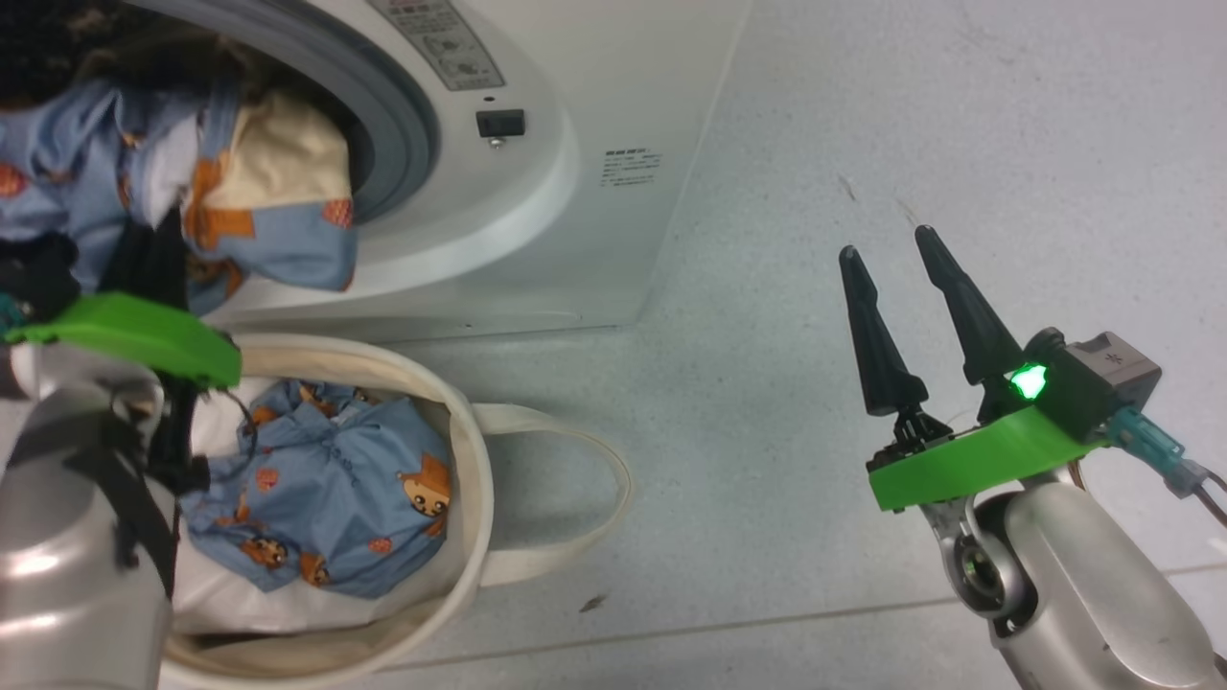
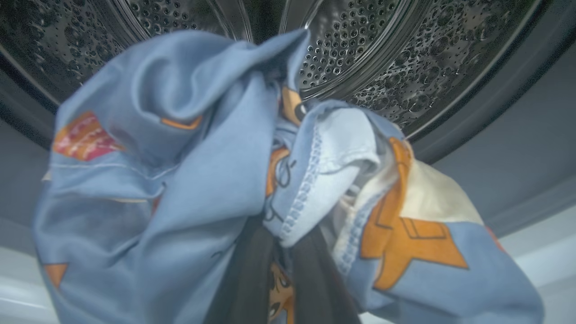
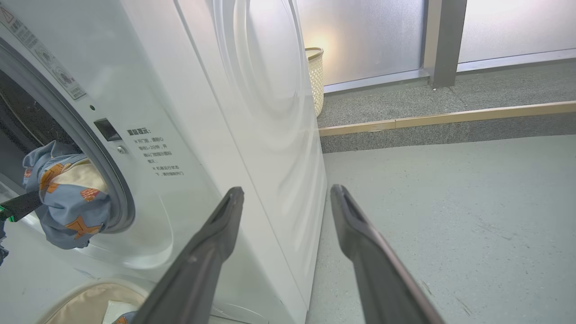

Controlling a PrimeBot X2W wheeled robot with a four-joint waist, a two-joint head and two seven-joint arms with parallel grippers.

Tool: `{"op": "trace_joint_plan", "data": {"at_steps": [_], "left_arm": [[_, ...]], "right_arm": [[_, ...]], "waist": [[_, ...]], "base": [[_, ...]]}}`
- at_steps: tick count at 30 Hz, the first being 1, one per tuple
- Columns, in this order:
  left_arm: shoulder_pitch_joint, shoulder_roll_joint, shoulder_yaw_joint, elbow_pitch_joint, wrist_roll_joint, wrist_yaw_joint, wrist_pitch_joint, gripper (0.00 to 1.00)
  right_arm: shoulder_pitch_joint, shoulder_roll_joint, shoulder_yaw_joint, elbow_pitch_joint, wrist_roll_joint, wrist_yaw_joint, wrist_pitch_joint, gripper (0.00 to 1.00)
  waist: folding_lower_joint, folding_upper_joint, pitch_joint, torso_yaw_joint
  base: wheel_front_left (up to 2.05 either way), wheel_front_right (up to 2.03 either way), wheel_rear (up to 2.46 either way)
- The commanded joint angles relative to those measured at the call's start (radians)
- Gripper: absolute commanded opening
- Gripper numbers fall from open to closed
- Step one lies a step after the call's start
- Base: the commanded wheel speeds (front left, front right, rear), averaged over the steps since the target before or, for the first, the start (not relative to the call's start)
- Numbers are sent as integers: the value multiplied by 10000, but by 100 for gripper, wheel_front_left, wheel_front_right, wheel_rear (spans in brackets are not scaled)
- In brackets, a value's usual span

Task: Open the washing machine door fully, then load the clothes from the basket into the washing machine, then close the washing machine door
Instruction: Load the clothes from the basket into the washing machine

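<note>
While the left gripper (image 2: 281,252) pinches the clothes (image 2: 216,171) at the mouth of the washing machine (image 1: 537,220), loading is in hand; the right gripper (image 1: 887,241) hangs spread, empty; next, probably: push deeper, release, fetch the rest from the basket (image 1: 474,450).

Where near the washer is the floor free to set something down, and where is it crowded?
Free: the floor right of the washer, up to the right gripper, and the patch between the basket and that gripper. Crowded: the washer's opening, where the left gripper holds clothes, and the basket, with more inside.
</note>
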Motion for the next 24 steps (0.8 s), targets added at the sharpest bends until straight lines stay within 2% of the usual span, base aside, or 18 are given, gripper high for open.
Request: {"op": "trace_joint_plan", "data": {"at_steps": [1, 13, 16, 20, 24], "left_arm": [[-618, 457, 320, -277, 133, 18, -120, 0], [-2311, 835, 870, 676, 657, 24, -120, 0], [-2769, 951, 1225, -56, 821, 105, -120, 0], [-2980, 795, 1699, -1282, 972, 72, -120, 0], [-3106, 611, 1821, -1605, 1189, 40, -120, 0]], "right_arm": [[107, -143, 145, -247, 33, 8, -122, 100], [531, -767, -268, -557, -67, 8, -122, 100], [578, -820, -360, -764, -54, 8, -122, 100], [691, -862, -560, -994, -77, 8, -122, 100], [786, -807, -693, -1089, -104, 8, -122, 100]], "waist": [[3, 0, 140, -49], [3, 0, 630, -811], [3, 0, 850, -969], [3, 0, 1167, -1108], [3, 0, 1373, -1200]], "base": [[0, 0, 0], [0, 0, 0], [0, 0, 0], [0, 0, 0], [0, 0, 0]]}}
